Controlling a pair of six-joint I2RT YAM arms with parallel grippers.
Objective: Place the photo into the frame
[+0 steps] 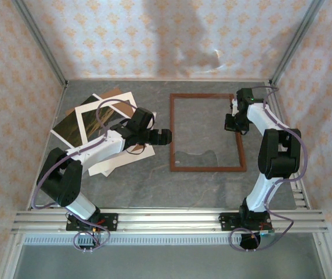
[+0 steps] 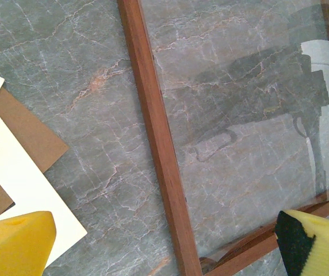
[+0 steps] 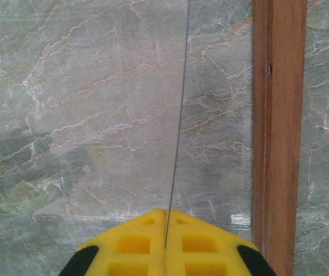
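Right wrist: right gripper (image 3: 165,215) is pinching shut on a clear pane (image 3: 176,115) seen edge-on, just left of a rail of the frame (image 3: 279,144).
Left wrist: left gripper (image 2: 164,244) is hanging wide open over another frame rail, holding nothing.
Top: I am seeing the photo (image 1: 73,123) lying far left with 2 other sheets, white mat (image 1: 111,164) and brown board (image 1: 112,92), well apart from the frame.
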